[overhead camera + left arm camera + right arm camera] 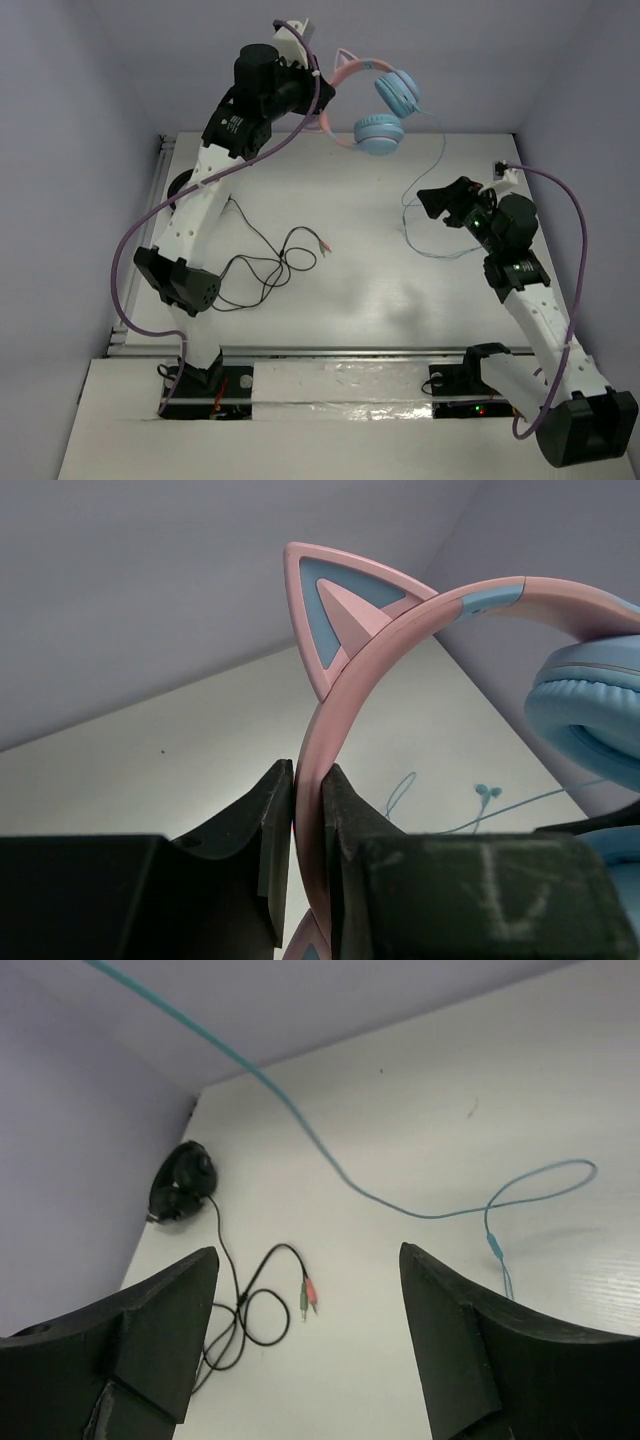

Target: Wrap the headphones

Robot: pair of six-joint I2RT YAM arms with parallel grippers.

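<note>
**Item 1. Over-ear headphones, pink plastic headband with cat ears, light blue round earcups** [378, 112]. They are held in the air above the far edge of the white desk [380, 300], with the earcups sticking out sideways to the right. The left fingers [270, 820] are pinched narrow on the headband just below one cat ear.

**Item 2. Thin light blue cable** [441, 150]. It drops from the earcups to the desk and ends in loose loops near the right arm. It is not yet wound.

**Item 3. Right fingers** [170, 1320]. They are spread wide and hold nothing. In the wrist view the blue cable crosses beyond them, not between them.

**Item 4. All-black headphones** [180, 1182] with a thin black cable [270, 265] and pink and green plugs [308, 1296]. They lie at the left of the desk, well apart from the blue cable.

**Hazards, as judged:**
- The cable is thin and slack, so closing the right fingers could miss it or only graze it.
- The hold on the headband is a small pinch on a curved, smooth band. A tug on the cable could pivot the headphones or pull them free.
- Loose loops may tangle or drag across the desk if the cable is drawn up too fast.
- A wide sweep to the left could catch the black cable.
</note>
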